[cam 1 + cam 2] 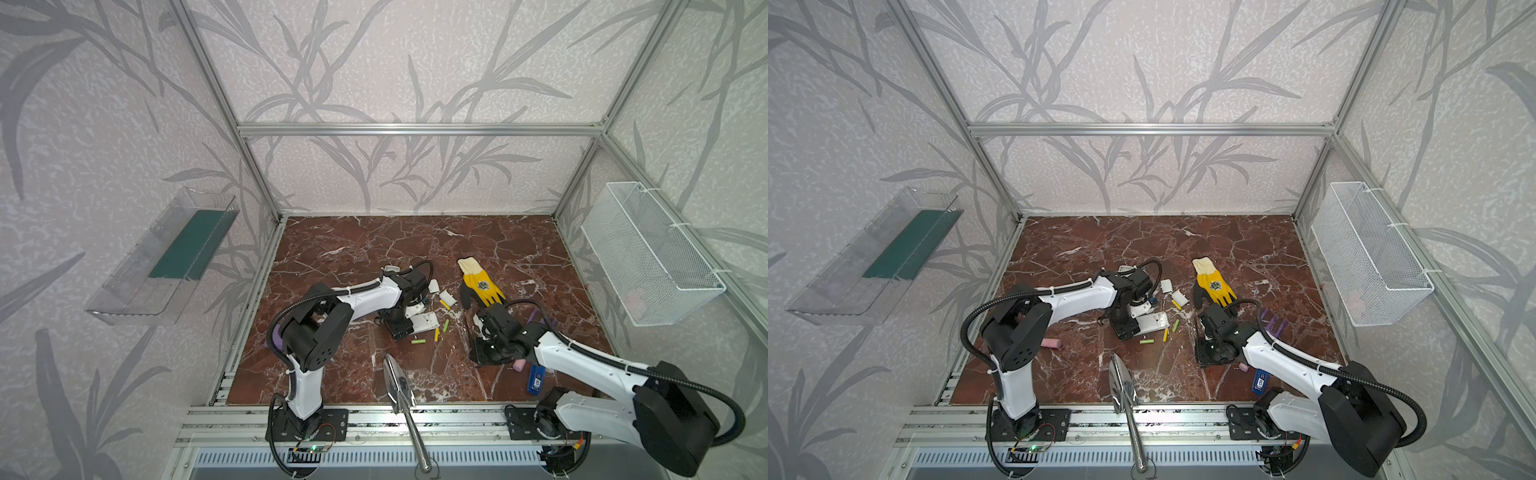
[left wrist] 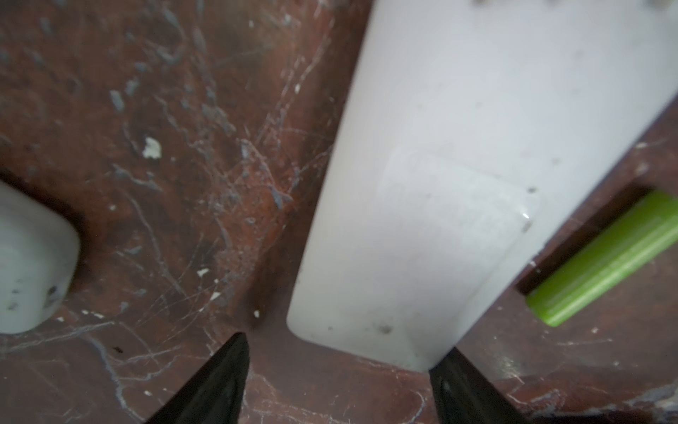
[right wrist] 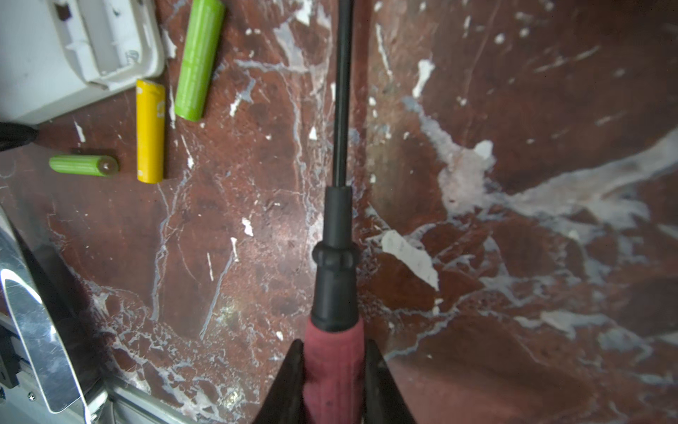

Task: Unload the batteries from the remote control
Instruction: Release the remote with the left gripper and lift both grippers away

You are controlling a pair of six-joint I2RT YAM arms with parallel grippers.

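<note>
A white remote control [image 1: 424, 322] lies back up on the marble, its battery bay [image 3: 106, 40] uncovered. Loose beside it are batteries: a lime green one [image 1: 418, 341], a yellow one [image 1: 436, 335] and another green one [image 1: 446, 325]; a second yellow one [image 1: 444, 304] lies farther back. My left gripper [image 2: 341, 367] is open, straddling the remote's [image 2: 458, 183] closed end, one finger at its corner. A green battery [image 2: 605, 264] lies alongside. My right gripper [image 3: 334, 367] is shut on a pink-handled screwdriver [image 3: 335, 279], right of the batteries [image 3: 149, 130].
Two white covers [image 1: 433, 286] [image 1: 448, 296] and a yellow glove [image 1: 480, 286] lie behind the remote. A metal trowel [image 1: 399, 386] sits at the front edge. A pink cylinder [image 1: 519, 365], a blue item [image 1: 536, 379] and a purple piece [image 1: 540, 318] surround the right arm. Another white piece [image 2: 29, 257] lies nearby.
</note>
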